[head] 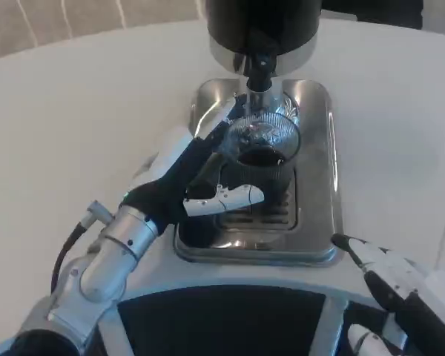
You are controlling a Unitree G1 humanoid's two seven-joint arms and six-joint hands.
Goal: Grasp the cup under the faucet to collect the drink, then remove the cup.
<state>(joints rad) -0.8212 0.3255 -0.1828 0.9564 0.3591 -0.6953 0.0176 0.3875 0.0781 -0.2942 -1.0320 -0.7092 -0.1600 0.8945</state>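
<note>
Your left hand [208,174] wraps the cup [263,156] from its left side, fingers curled round the wall and one white finger lying across the front, low on the body; the cup is held up just beyond the palm, directly under the faucet [258,74] and above the drip tray [319,185]; it looks like clear ribbed glass or hard plastic, round, open-topped, with dark drink already in it; judge it stiff and smooth, likely slippery where wet, and heavier with liquid than its size suggests; the ribbing should give the fingers some bite; hold at mid-body, below the rim, and keep it upright, since a tilt would spill; squeeze moderately if it is glass; the tray is polished steel with a slotted grate under the cup, so keep clear while drawing back rather than dragging; the dispenser [263,26] above is glossy black with a chrome band; your right hand [397,285] waits well to the right of the cup, near the tray's front corner, fingers extended and holding nothing; the table [74,111] is matte white.
</note>
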